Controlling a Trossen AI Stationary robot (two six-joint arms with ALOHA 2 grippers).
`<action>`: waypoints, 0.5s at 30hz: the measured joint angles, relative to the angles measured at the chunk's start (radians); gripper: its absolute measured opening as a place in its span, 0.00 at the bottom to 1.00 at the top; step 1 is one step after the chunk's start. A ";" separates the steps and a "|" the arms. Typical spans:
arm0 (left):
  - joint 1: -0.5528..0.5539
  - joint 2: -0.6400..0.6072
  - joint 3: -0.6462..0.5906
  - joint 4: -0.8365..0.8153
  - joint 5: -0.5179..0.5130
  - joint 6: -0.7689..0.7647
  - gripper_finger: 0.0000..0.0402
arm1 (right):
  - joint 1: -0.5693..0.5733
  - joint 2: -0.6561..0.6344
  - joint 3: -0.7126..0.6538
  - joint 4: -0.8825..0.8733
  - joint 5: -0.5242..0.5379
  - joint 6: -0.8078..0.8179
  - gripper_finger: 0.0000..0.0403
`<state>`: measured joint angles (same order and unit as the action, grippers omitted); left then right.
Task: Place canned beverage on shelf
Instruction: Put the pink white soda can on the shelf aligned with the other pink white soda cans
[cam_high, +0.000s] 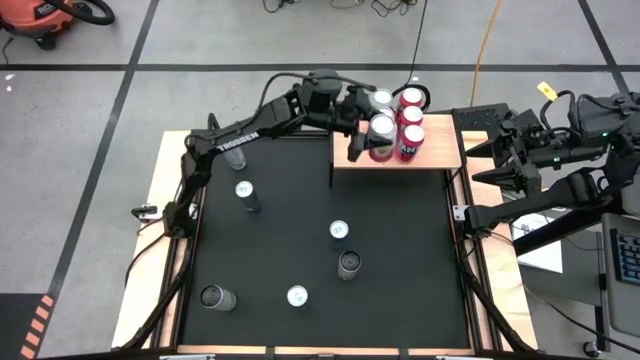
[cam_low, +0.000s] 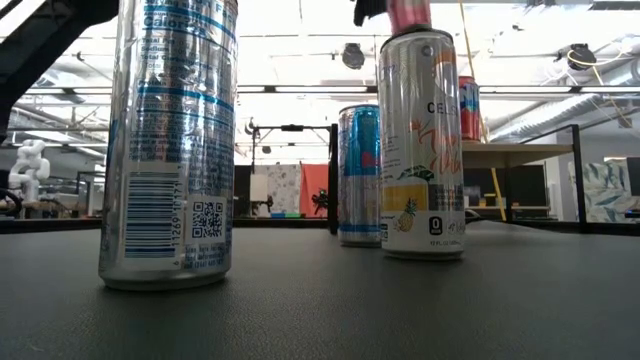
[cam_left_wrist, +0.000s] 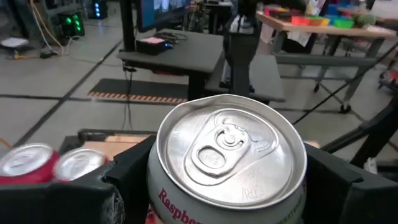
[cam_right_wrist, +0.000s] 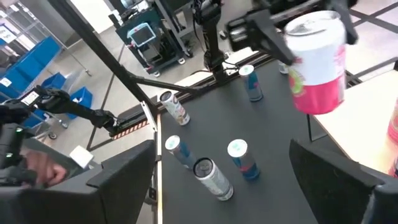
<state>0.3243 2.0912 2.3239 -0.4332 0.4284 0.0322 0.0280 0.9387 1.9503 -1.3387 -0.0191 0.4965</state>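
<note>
My left gripper (cam_high: 368, 135) is shut on a pink-and-white can (cam_right_wrist: 316, 62) over the left part of the shelf (cam_high: 440, 150), a light-wood board on a black frame at the table's far right. The can's silver top fills the left wrist view (cam_left_wrist: 227, 149). In the low view the can's bottom (cam_low: 408, 14) shows high above the shelf (cam_low: 510, 150). Three red cans (cam_high: 411, 118) and a silver-topped one (cam_high: 383, 98) stand on the shelf beside it. My right gripper (cam_right_wrist: 230, 186) is open and empty, off the table's right edge (cam_high: 512, 160). My left gripper pinches the can's upper side wall (cam_left_wrist: 155, 186) between its two fingers, one finger (cam_left_wrist: 118, 186) on each side, just below the rim. The arm reaches in from the table's left. The can is upright and lifted clear of the shelf.
Several loose cans stand on the black mat: two at the far left (cam_high: 245, 192), two in the middle (cam_high: 345, 250), two near the front left (cam_high: 217, 297). In the low view three of them stand close up (cam_low: 170, 140). Wooden strips edge the table (cam_high: 165, 250).
</note>
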 joint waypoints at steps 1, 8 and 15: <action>0.011 -0.002 -0.010 -0.003 0.015 0.007 0.73 | 0.000 0.003 0.000 0.009 0.000 0.000 0.87; 0.065 0.007 -0.087 0.030 0.102 0.055 0.73 | 0.000 0.008 0.000 0.041 0.023 -0.003 0.87; 0.071 0.041 -0.141 0.126 0.069 0.058 0.73 | 0.000 0.008 0.000 0.043 0.095 -0.011 0.87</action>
<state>0.3956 2.1319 2.1834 -0.3067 0.4971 0.0902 0.0280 0.9470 1.9503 -1.2960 0.0761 0.4857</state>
